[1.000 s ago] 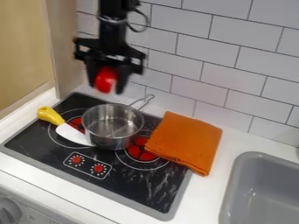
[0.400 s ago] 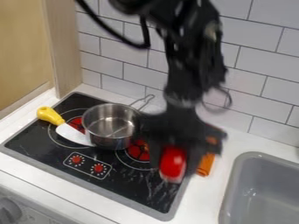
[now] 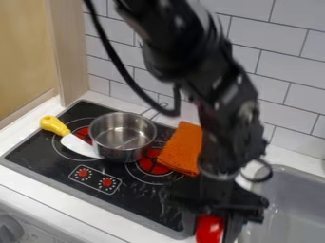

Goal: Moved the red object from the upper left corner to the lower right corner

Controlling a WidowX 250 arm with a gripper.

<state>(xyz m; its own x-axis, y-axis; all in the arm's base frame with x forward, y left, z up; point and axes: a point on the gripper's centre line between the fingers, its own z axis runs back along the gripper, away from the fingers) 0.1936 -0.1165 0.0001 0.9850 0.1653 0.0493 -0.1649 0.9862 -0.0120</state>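
- So the red object (image 3: pixel 209 228) is by the cooktop's (image 3: pixel 38 152) near right corner, beside the sink (image 3: pixel 292 172).
- Gripper's (image 3: pixel 211 232) closed around it, a finger per side.
- One orange cloth (image 3: pixel 183 151), partly behind the arm.
- One metal saucepan (image 3: pixel 122 136) mid-cooktop, well clear of the gripper.
- One yellow-handled utensil (image 3: pixel 54 125), blade reaching the pan.
- Two red knobs (image 3: pixel 83 173).

Pot (image 3: pixel 122 146): polished metal, glossy.
Cloth (image 3: pixel 182 151): woven fabric, rough, matt.
Stovetop (image 3: pixel 141 199): black, smooth, glossy.
Red object (image 3: pixel 209 228): smooth, glossy.
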